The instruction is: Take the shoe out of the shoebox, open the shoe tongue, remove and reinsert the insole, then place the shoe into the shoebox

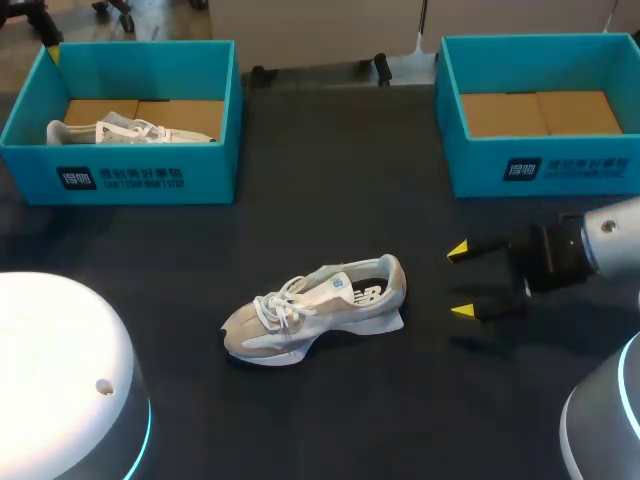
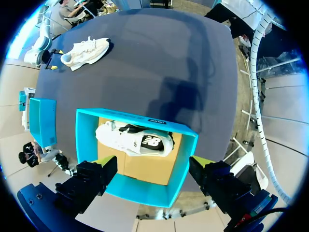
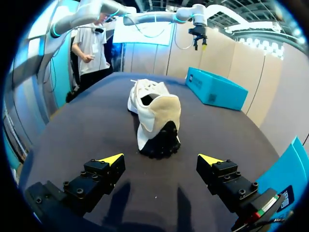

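You have one shoe point(image 1: 320, 305) out and lying upright on its sole near the middle of the desk point(image 1: 330, 200), toe toward the left edge and heel toward the right edge. So the first step looks done, and opening the tongue is the step in hand. The laces look tied, and you cannot tell from here how the insole sits.

Your right claw point(image 1: 462, 281) hangs low just beside the heel, apart from it. Its fingers are spread and hold nothing. In its own wrist view the heel faces squarely into the gap.

Your left claw point(image 2: 153, 161) hovers high over the teal shoebox point(image 1: 150, 170) at the far left corner. It is also spread wide and empty. A second shoe point(image 2: 137, 140) sits upright on the cardboard floor of that box. The other shoebox point(image 1: 540, 165), at the far right corner, holds only its cardboard liner.

Next, you likely want the right claw to slide forward and pinch the heel collar so the shoe cannot skate. Then bring the left claw over from the box to lift the tongue. Watch the laces: they sit bunched over the tongue and may snag a fingertip. The shoe is light and may tip if you push on the heel before gripping it.
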{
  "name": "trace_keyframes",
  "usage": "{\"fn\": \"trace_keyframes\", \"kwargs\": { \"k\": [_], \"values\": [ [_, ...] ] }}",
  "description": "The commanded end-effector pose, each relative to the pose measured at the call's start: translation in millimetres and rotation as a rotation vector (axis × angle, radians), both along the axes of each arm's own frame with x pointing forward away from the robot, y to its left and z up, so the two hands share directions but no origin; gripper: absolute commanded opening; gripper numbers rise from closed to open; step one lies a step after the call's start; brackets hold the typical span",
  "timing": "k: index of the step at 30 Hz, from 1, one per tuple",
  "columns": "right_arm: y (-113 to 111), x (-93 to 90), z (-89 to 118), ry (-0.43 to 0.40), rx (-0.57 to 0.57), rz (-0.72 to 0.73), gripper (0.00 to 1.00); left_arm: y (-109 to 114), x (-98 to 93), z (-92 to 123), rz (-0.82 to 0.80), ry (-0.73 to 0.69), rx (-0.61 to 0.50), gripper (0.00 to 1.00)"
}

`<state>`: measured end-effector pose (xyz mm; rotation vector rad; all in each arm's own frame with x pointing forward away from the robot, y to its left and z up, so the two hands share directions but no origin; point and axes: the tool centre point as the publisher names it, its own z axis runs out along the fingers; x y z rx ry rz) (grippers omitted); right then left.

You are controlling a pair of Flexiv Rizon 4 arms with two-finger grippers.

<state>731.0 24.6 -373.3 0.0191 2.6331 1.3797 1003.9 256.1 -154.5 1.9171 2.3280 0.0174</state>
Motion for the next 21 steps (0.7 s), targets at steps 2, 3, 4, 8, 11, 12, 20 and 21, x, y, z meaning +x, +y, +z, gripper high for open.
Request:
{"fn": "trace_keyframes", "kwargs": {
  "k": [2, 3, 4, 8, 11, 12, 20, 21],
  "values": [
    [-3.8, -4.0, -4.1, -0.013, -0.002, -0.02, 1.0, 0.1, -0.7, 0.4, 0.0, 0.0, 0.004, 1.0],
    [-4.4, -3.6, -4.8, -0.011, -0.005, -0.021, 1.0, 0.1, -0.7, 0.4, 0.0, 0.0, 0.004, 1.0],
    [-4.8, -3.1, -5.3, -0.006, -0.013, -0.018, 1.0, 0.1, -0.7, 0.4, 0.0, 0.0, 0.004, 1.0],
    [-5.1, -2.7, -5.5, 0.004, -0.033, -0.003, 1.0, 0.1, -0.7, 0.4, 0.0, 0.0, 0.004, 1.0],
    [-5.1, -2.7, -5.5, 0.004, -0.033, -0.003, 1.0, 0.1, -0.7, 0.4, 0.0, 0.0, 0.004, 1.0],
    [-5.1, -2.7, -5.5, 0.004, -0.033, -0.003, 1.0, 0.1, -0.7, 0.4, 0.0, 0.0, 0.004, 1.0],
    [-5.1, -2.7, -5.5, 0.004, -0.033, -0.003, 1.0, 0.1, -0.7, 0.4, 0.0, 0.0, 0.004, 1.0],
    [-5.1, -2.7, -5.5, 0.004, -0.033, -0.003, 1.0, 0.1, -0.7, 0.4, 0.0, 0.0, 0.004, 1.0]
  ]
}}
